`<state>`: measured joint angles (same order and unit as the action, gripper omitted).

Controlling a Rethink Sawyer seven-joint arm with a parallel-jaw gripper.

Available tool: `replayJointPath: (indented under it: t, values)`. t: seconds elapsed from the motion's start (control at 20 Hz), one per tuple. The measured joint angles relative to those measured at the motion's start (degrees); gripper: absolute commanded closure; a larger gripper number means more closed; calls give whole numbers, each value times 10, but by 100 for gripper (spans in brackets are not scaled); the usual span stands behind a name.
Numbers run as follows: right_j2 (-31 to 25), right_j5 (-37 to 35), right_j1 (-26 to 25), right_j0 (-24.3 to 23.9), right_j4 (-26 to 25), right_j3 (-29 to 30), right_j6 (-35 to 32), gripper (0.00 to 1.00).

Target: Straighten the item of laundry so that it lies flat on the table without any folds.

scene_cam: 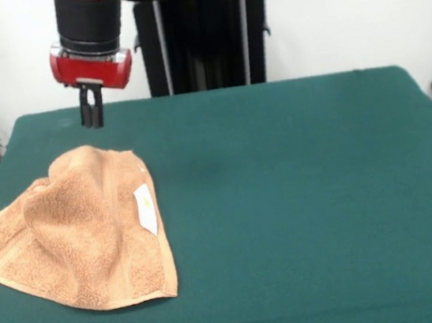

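Front view: towel (82,231) below end effector (92,118).

One front camera looks slightly down across the table (300,198).

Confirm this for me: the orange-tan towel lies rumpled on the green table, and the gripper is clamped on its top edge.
Not quite. The towel does lie rumpled on the green table, but the gripper is not clamped on it. The front view shows the gripper above the towel's top edge, apart from the cloth, holding nothing.
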<state>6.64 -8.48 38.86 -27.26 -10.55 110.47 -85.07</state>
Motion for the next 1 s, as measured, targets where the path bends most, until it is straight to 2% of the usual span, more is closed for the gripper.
replayJointPath:
  t: [0.8, 1.0]
  values:
    - [-7, 0, -13, 10, 22, -18, 0, 100]
    - [-7, 0, -30, 14, 23, -30, 0, 100]
